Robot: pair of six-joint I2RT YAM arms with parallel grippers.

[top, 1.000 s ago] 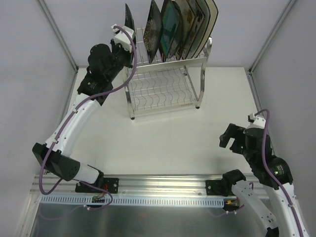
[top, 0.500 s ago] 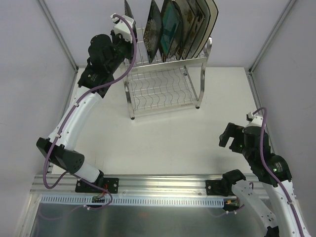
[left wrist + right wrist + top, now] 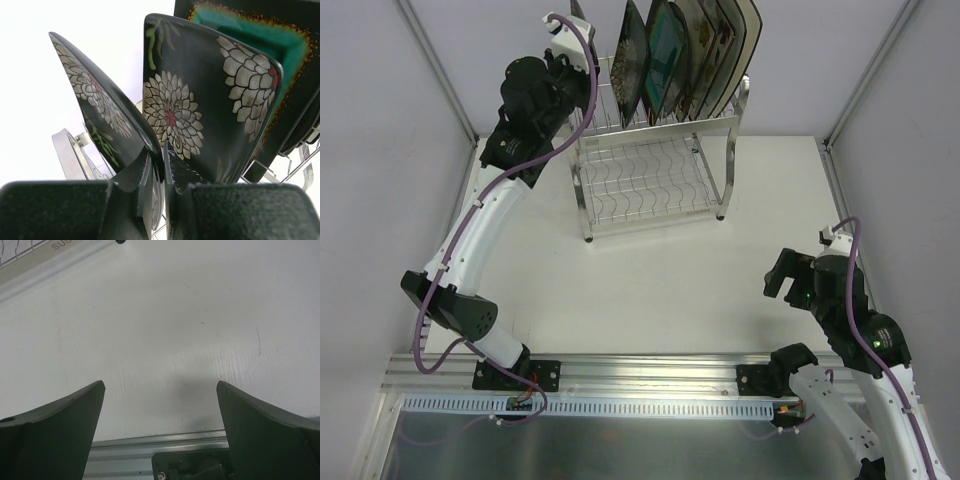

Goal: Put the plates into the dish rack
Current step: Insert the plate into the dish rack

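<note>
The dish rack (image 3: pixel 705 122) stands at the far middle of the table, with several plates upright in its top tier (image 3: pixel 672 55). My left gripper (image 3: pixel 570 35) is at the rack's left end, above the top tier, shut on the rim of a dark plate with white flowers (image 3: pixel 92 97). In the left wrist view that plate's edge sits between the pads of the left gripper (image 3: pixel 161 156). Just behind it stand another dark flowered plate (image 3: pixel 200 100) and a black and teal one (image 3: pixel 260 35). My right gripper (image 3: pixel 788 280) hangs open over bare table (image 3: pixel 165 315) at the near right, holding nothing.
The rack's lower wire shelf (image 3: pixel 645 185) faces me. An aluminium rail (image 3: pixel 640 372) runs along the near table edge, seen also in the right wrist view as the rail (image 3: pixel 150 445). Slanted frame posts (image 3: pixel 435 65) and white walls close in both sides.
The left arm has carried the dark flowered plate up and farther back at the rack's left end. The right arm has barely shifted.
</note>
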